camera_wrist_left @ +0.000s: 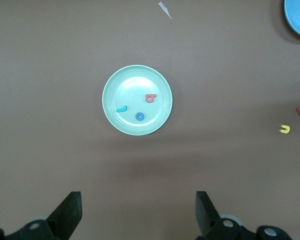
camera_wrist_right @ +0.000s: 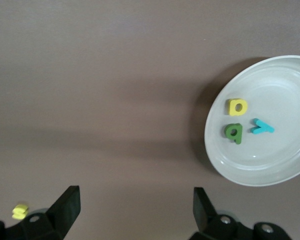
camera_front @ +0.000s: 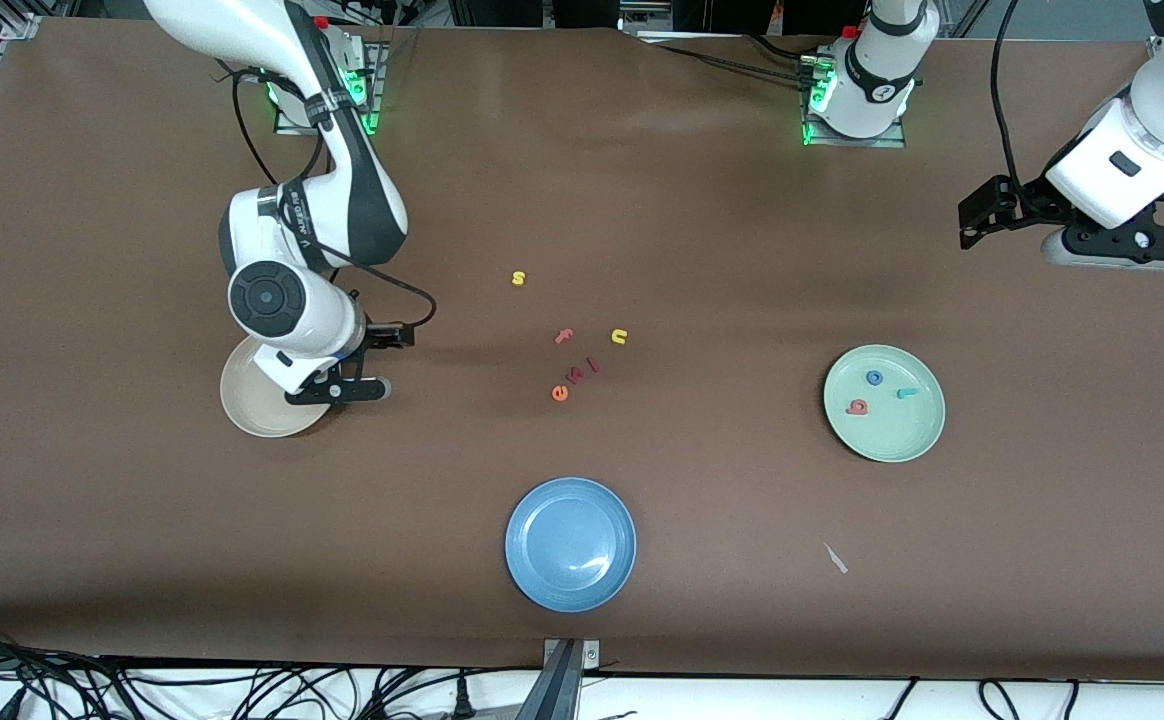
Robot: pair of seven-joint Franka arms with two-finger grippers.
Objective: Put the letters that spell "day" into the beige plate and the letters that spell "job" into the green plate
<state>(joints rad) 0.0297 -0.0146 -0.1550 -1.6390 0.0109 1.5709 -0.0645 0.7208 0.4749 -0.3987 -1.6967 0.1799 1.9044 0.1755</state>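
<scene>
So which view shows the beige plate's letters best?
The right wrist view: the yellow a, green d and teal y lie plainly in the beige plate. In the front view the right arm covers them; the left wrist view misses the plate.

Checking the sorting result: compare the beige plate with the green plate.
The beige plate holds a yellow a, green d and teal y; the green plate holds a blue o, teal j and salmon b. The right arm partly covers the beige plate; the green plate lies uncovered. Both are round and rimmed.

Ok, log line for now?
green plate: j, o, b in | beige plate: d, a, y in | left gripper, right gripper: open, empty
</scene>
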